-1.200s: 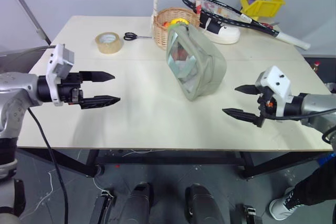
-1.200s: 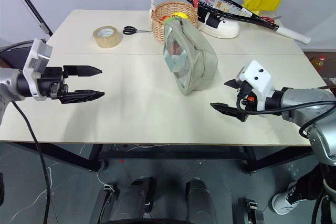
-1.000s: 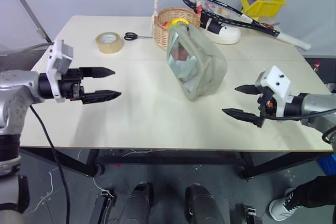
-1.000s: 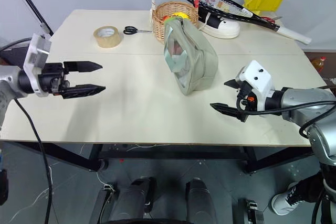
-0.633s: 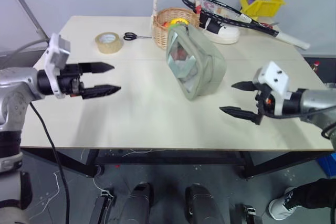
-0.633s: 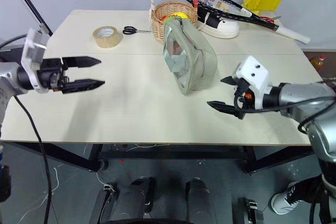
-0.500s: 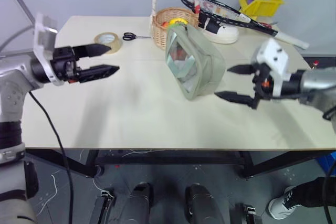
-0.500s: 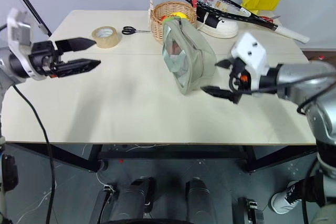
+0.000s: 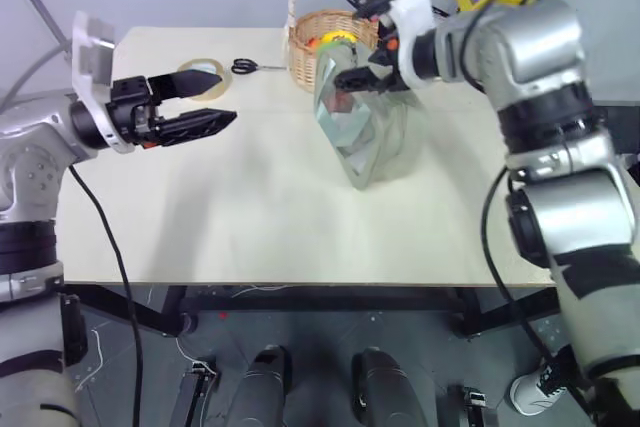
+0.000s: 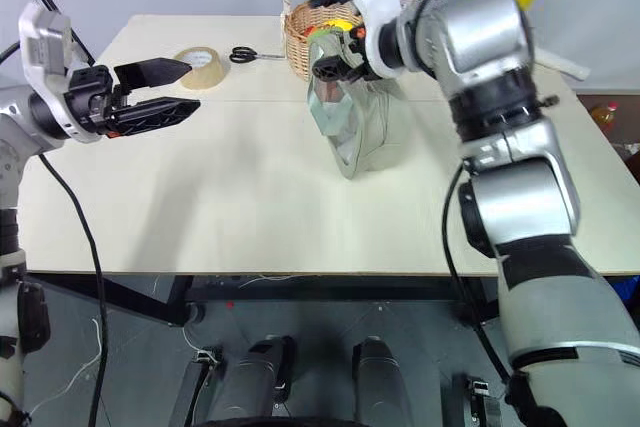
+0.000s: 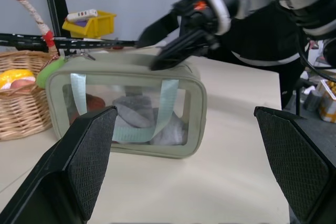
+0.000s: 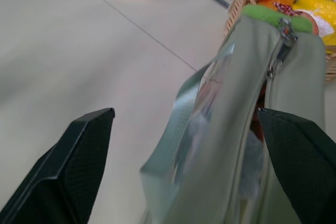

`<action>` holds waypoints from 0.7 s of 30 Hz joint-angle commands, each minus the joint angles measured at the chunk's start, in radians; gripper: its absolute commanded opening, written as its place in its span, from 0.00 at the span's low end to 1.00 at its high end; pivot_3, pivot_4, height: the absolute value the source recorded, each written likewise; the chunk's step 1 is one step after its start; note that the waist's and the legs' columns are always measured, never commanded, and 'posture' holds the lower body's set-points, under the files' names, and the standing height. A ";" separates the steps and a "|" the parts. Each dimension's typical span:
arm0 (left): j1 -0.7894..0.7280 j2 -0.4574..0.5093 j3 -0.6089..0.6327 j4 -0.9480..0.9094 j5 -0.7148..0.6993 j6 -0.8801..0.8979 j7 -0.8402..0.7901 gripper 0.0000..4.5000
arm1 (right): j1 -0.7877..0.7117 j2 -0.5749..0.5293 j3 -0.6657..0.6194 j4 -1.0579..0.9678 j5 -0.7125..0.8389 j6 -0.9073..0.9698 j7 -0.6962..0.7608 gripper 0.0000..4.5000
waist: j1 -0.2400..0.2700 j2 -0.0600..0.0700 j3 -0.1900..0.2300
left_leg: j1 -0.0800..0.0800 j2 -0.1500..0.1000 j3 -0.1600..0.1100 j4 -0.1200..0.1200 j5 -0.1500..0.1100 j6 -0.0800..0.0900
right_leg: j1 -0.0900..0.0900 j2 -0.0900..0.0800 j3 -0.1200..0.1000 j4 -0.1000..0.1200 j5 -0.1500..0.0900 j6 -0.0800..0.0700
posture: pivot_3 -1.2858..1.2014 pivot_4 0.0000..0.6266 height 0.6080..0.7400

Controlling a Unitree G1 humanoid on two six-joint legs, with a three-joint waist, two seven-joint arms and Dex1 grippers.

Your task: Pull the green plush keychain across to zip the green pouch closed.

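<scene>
Right gripper (image 10: 335,60) — jaws spread wide, nothing held, poised over the top edge of the green pouch (image 9: 372,127). Left gripper (image 9: 205,100) — likewise wide and empty, held well left of the pouch. The pouch was stood on edge at table centre, just near of the wicker basket (image 9: 322,47). The green plush keychain (image 12: 273,16) was seen at the pouch's far end, against the basket. For a clean zip, the plush itself should be pinched and the pouch steadied by the left gripper.
</scene>
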 commanded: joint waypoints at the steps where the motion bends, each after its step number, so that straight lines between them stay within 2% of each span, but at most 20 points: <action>1: 0.020 0.013 0.030 -0.051 -0.007 -0.016 0.003 0.99 | -0.084 0.061 0.010 0.235 -0.103 -0.135 -0.013 1.00 | -0.005 0.000 0.000 | 0.000 -0.001 0.000 0.000 0.000 0.000 | -0.001 0.000 0.000 0.001 0.000 0.000 | 0.52 0.24 0.34; 2: 0.028 0.013 0.032 -0.059 -0.007 -0.017 0.006 0.99 | -0.101 0.078 0.007 0.285 -0.120 -0.162 -0.007 1.00 | -0.008 0.000 0.000 | 0.000 -0.001 0.000 0.000 0.000 0.000 | -0.001 0.000 0.000 0.003 0.000 0.000 | 0.52 0.24 0.34; 5: 0.049 0.014 0.037 -0.079 -0.009 -0.018 0.017 1.00 | -0.136 0.113 0.005 0.385 -0.160 -0.198 0.031 0.81 | -0.020 0.000 0.000 | 0.000 0.000 0.000 0.000 0.001 -0.001 | -0.004 0.001 0.000 0.007 0.000 0.000 | 0.52 0.24 0.34; 12: 0.071 0.012 0.043 -0.101 -0.011 -0.022 0.030 1.00 | -0.183 0.136 -0.027 0.449 -0.211 -0.278 0.092 0.01 | -0.044 0.000 0.000 | 0.000 0.000 -0.001 0.000 0.001 -0.001 | -0.006 0.002 0.000 0.011 0.000 0.000 | 0.52 0.24 0.34; 14: 0.073 0.010 0.041 -0.103 -0.010 -0.025 0.033 1.00 | -0.186 0.129 -0.020 0.425 -0.226 -0.322 0.137 0.01 | -0.045 0.000 0.000 | 0.000 0.000 -0.001 0.000 0.001 -0.001 | -0.006 0.002 0.000 0.011 0.000 0.000 | 0.52 0.24 0.34; 16: 0.073 0.008 0.040 -0.104 -0.011 -0.027 0.035 1.00 | -0.165 0.108 0.010 0.354 -0.243 -0.417 0.248 0.01 | -0.046 0.000 0.000 | 0.000 0.000 -0.001 0.000 0.001 -0.001 | -0.006 0.002 0.000 0.011 0.000 0.000 | 0.52 0.24 0.34; 19: 0.073 0.008 0.039 -0.102 -0.009 -0.031 0.034 1.00 | -0.105 0.048 0.049 0.159 -0.244 -0.458 0.436 0.01 | -0.046 0.001 0.000 | -0.002 0.000 -0.001 0.000 0.001 -0.001 | -0.009 0.002 0.000 0.012 0.000 0.000 | 0.52 0.24 0.34; 21: 0.071 0.007 0.038 -0.099 -0.009 -0.032 0.033 1.00 | -0.017 -0.017 0.070 -0.054 -0.215 -0.491 0.570 0.01 | -0.044 0.001 0.000 | -0.002 0.000 -0.001 0.000 0.001 -0.001 | -0.009 0.002 0.000 0.012 0.000 0.000 | 0.52 0.24 0.34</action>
